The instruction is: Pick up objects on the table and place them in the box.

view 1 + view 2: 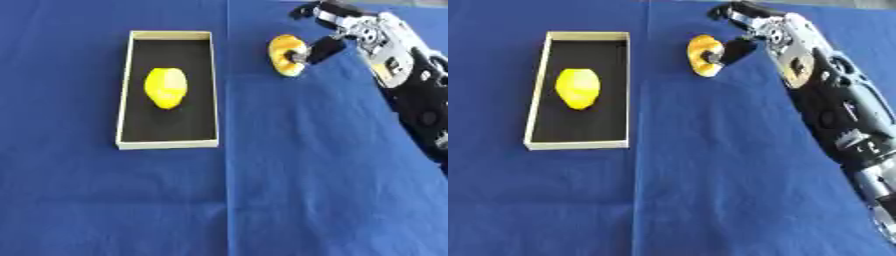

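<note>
A shallow box (124, 90) with a cream rim and a black floor lies on the blue cloth at the left. Inside it rests a yellow lemon (165, 88). To the right of the box, near the far edge, is a curved yellow-orange object (284, 55), standing on edge. My right hand (343, 27) reaches in from the upper right, and its black thumb (322, 49) pinches this object from the right side. The other fingers curl above it. My left hand shows in neither view.
The blue cloth (262, 190) covers the whole table, with a fold line running down the middle. My right forearm (833, 110) stretches along the right side from the lower corner.
</note>
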